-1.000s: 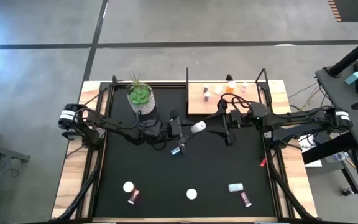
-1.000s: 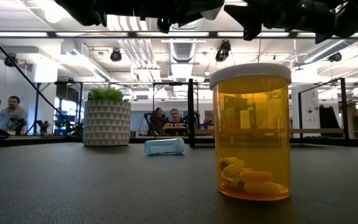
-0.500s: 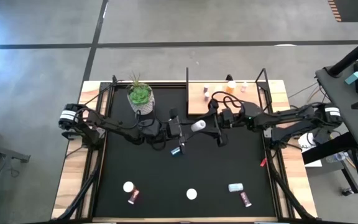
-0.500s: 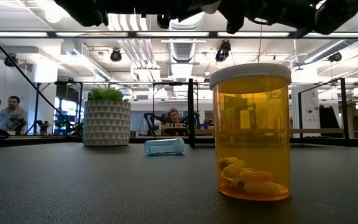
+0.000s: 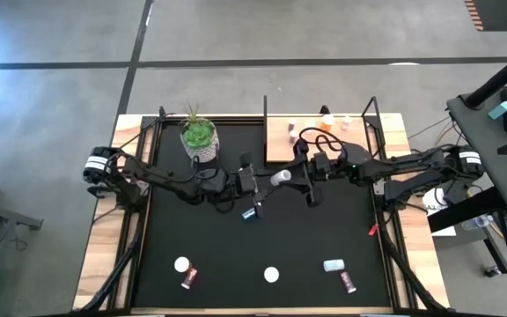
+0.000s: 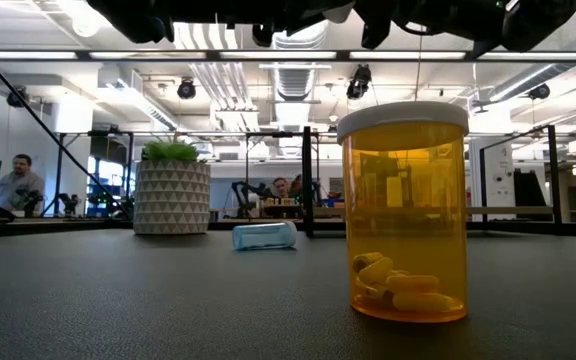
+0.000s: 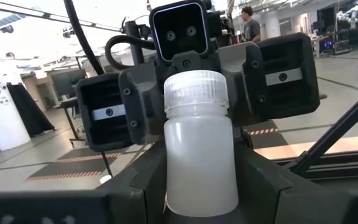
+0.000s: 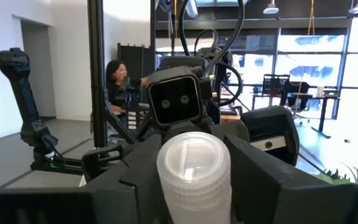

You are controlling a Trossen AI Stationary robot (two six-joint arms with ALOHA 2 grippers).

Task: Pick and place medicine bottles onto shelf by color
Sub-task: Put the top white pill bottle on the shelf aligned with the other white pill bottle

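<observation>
A white medicine bottle (image 5: 280, 179) hangs above the middle of the black mat, lying level with its cap toward the table's right. My left gripper (image 5: 267, 181) is shut on its body and my right gripper (image 5: 294, 175) is shut on its cap end. The left wrist view shows the bottle (image 7: 197, 162) and the right wrist view shows its cap (image 8: 194, 165). The light-wood shelf (image 5: 311, 151) at the far edge carries several small bottles. Loose bottles lie on the mat: white (image 5: 181, 264), pink (image 5: 188, 279), white (image 5: 272, 275), teal (image 5: 334, 265), magenta (image 5: 349, 283). My left gripper pinches the bottle's lower body (image 7: 197, 199) between its two fingers, coming level from the table's left. The bottle sticks out past the fingertips along their line, clear of the mat. My right gripper has the ribbed cap (image 8: 194, 186) between its two fingers (image 8: 266, 180), coming level from the table's right, opposite the left gripper.
A white pot with a green plant (image 5: 200, 139) stands far left of the shelf. A blue bottle (image 6: 264, 236) lies on the mat under the arms. An orange bottle with a white cap (image 6: 404, 212) stands close to the low camera. Black posts (image 5: 265, 119) rise at the shelf's ends.
My right gripper has moved toward the table's left, up to the cap end of the white bottle. My left gripper and the bottle have stayed in place above the mat.
</observation>
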